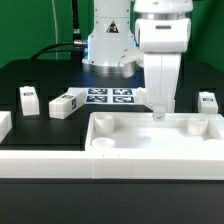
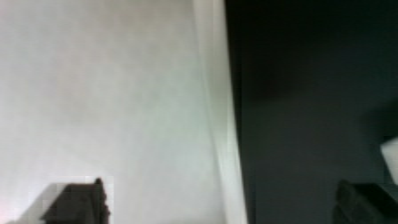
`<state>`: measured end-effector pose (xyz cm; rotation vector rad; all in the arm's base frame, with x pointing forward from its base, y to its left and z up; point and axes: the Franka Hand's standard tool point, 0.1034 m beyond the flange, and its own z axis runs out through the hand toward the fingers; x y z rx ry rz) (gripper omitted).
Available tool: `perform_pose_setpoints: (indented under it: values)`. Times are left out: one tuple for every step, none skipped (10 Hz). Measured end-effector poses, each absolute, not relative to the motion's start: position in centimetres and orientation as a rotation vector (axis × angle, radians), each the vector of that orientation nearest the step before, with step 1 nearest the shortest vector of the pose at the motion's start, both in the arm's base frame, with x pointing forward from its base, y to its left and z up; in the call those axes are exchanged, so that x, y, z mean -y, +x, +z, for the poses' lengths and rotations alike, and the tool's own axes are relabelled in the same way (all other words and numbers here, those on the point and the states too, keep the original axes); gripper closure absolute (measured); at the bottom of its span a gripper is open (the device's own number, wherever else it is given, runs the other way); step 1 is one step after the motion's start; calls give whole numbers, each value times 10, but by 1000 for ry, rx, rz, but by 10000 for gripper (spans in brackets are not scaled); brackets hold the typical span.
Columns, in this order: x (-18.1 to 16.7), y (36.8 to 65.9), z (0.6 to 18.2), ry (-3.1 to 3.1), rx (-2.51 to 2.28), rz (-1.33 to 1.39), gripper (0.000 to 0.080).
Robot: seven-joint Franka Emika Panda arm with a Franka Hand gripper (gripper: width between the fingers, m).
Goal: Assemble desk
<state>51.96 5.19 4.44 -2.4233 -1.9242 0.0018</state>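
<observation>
The desk's white rimmed tabletop (image 1: 125, 120) lies at the front of the black table, with a round socket (image 1: 103, 144) in its corner. My gripper (image 1: 160, 112) points straight down over the tabletop's far rim. In the wrist view its two dark fingers (image 2: 75, 203) stand wide apart; the gripper (image 2: 222, 205) is open and straddles the edge of the tabletop (image 2: 107, 90). Nothing is gripped. Loose white legs with tags lie apart on the table: two on the exterior view's left (image 1: 28, 98) (image 1: 65, 104), two on its right (image 1: 207, 101).
The marker board (image 1: 112, 96) lies flat behind the tabletop, in front of the arm's base (image 1: 108, 45). A long white rail (image 1: 40, 162) runs along the front edge. A white bit (image 2: 388, 155) shows at the rim of the wrist view on the black table.
</observation>
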Motion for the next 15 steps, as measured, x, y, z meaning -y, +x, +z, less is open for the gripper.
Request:
perform_pose_setpoints:
  values:
    - [-62,519,51,-2489,1849,-4,155]
    - [-77,521,58,-2570,1748,-14,151]
    - [-93,523,61,-2623,1675,-24,151]
    - [-103,526,59,-2608,1698,-33,151]
    - [-101,526,54,-2581,1734,-33,151]
    - [-100,526,54,-2594,1714,-32,151]
    - [-100,526,54,-2608,1691,-30,151]
    - [-100,526,54,-2624,1664,-30,151]
    - [-100,525,54,-2671,1585,-28,151]
    - [-102,524,54,-2753,1436,-26,151]
    - [-109,517,55,-2869,1185,-20,151]
    - [-116,512,55,-2945,976,-8,151]
    - [-123,511,55,-2993,810,-3,151]
    - [-129,510,55,-3024,663,0,151]
    - [-135,510,54,-3035,603,2,151]
